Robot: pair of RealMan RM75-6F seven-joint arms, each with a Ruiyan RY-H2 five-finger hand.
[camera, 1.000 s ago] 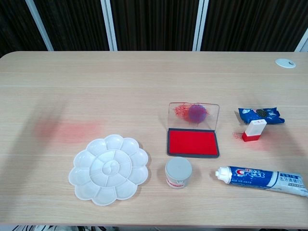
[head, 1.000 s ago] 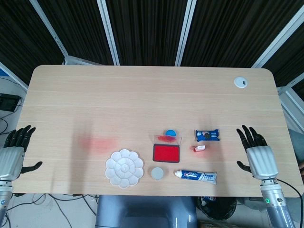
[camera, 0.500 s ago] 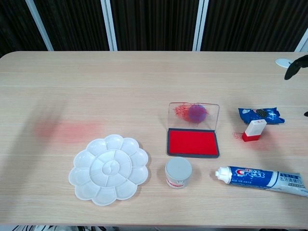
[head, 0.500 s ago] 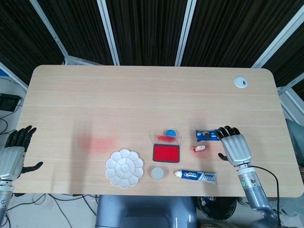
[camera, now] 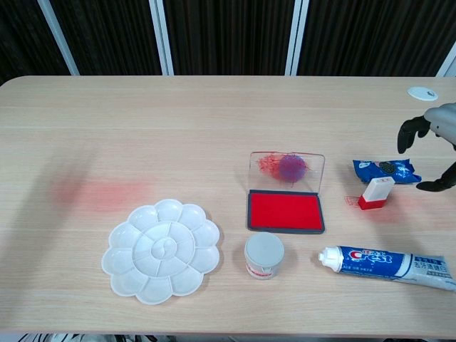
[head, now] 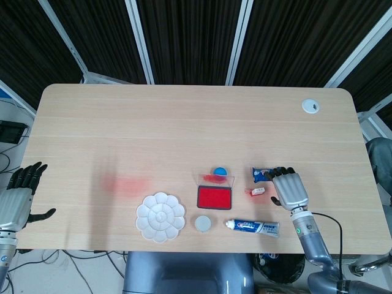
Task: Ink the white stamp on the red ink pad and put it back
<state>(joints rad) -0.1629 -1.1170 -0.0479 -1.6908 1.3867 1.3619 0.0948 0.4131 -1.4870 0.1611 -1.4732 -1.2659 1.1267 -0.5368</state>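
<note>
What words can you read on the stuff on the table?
"Crest": on the toothpaste tube, in the chest view.
Blue snack packet: has print on it, too small to read.
White stamp: a small mark on its top, too blurred to read.
Small round jar: its label is too blurred to read.

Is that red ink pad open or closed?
Open: the ink pad shows bare red ink, and its clear lid lies flipped back behind it.
</note>
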